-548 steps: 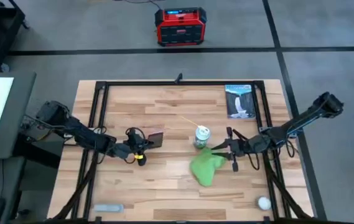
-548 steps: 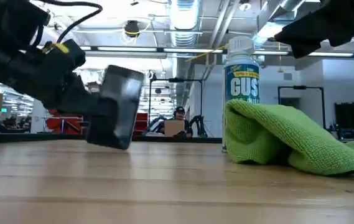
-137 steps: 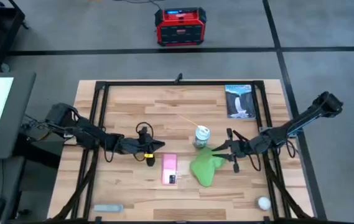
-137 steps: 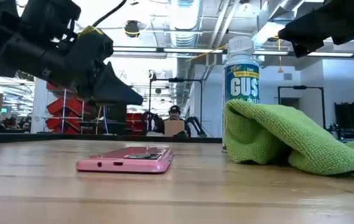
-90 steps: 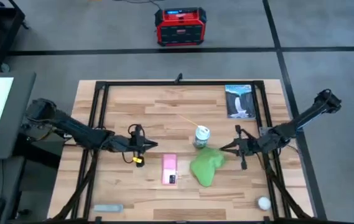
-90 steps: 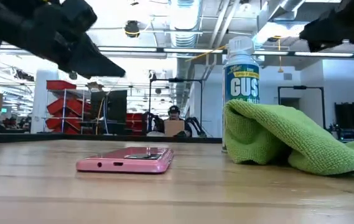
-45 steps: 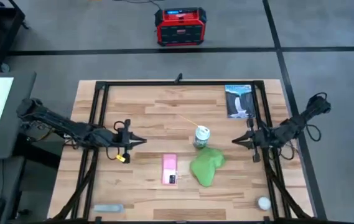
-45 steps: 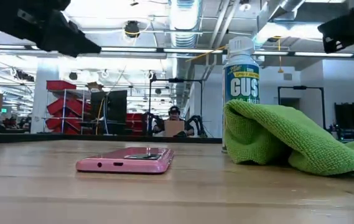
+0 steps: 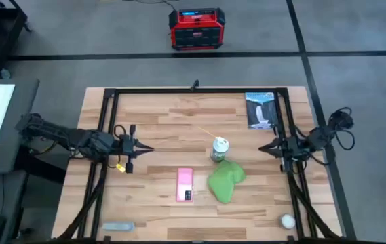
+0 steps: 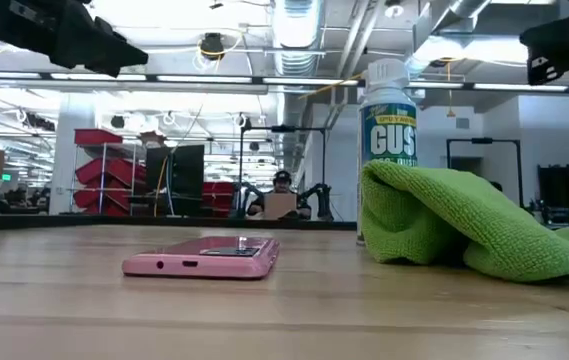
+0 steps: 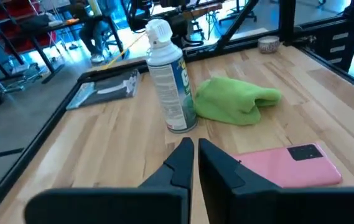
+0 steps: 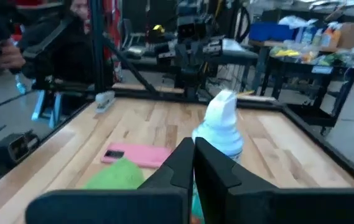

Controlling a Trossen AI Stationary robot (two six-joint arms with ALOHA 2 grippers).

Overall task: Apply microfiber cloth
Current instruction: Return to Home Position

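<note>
The green microfiber cloth (image 9: 225, 179) lies crumpled on the table's middle right, its far end beside the spray can (image 9: 220, 149); it also shows in the low view (image 10: 464, 235) and the left wrist view (image 11: 236, 102). The pink phone (image 9: 184, 184) lies flat to the left of the cloth. My left gripper (image 9: 150, 147) hangs shut above the table, left of the phone; its fingers (image 11: 183, 158) hold nothing. My right gripper (image 9: 262, 149) is shut too, at the right rail, pointing at the can (image 12: 223, 127). Both stand clear of the cloth.
A booklet (image 9: 260, 110) lies at the far right corner. A small round tub sits near the front right corner and a grey object (image 9: 118, 226) at the front left. A black frame (image 9: 193, 89) borders the table. A red device (image 9: 197, 28) stands on the floor beyond.
Both arms have drawn back from the table's middle. My left gripper has gone toward the left edge and up, away from the phone; my right gripper has gone toward the right edge and up, away from the cloth. Phone, cloth and can have stayed put.
</note>
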